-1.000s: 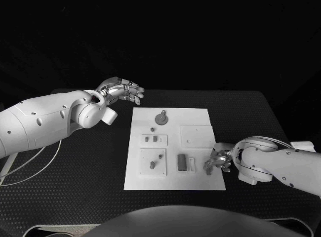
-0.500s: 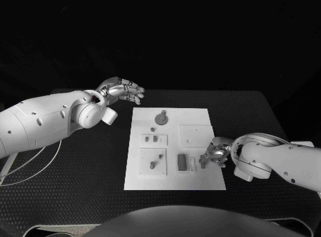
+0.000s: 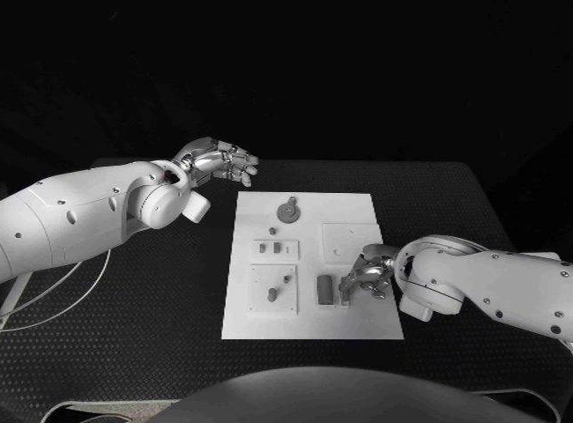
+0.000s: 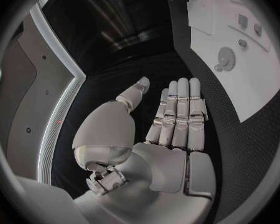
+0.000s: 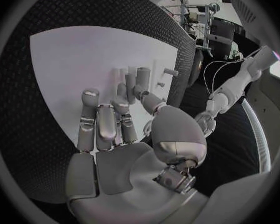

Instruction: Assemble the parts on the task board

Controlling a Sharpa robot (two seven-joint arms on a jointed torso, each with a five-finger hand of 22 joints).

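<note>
The white task board lies mid-table, with a round grey part at its far end, small parts in the middle and a dark bar near the front. My right hand hovers over the board's front right, just right of the bar, pinching a small grey part between thumb and finger. In the right wrist view that part stands at the fingertips of the right hand above the board. My left hand is raised beyond the board's far left corner, holding nothing, its fingers straight.
The black table runs round the board on all sides. A raised square plate sits on the board's right half. A cable loops below my left arm at the table's left edge.
My right hand has moved left and slightly away from me, from the board's right edge to beside the dark bar, carrying the grey part. The left hand has stayed still.
</note>
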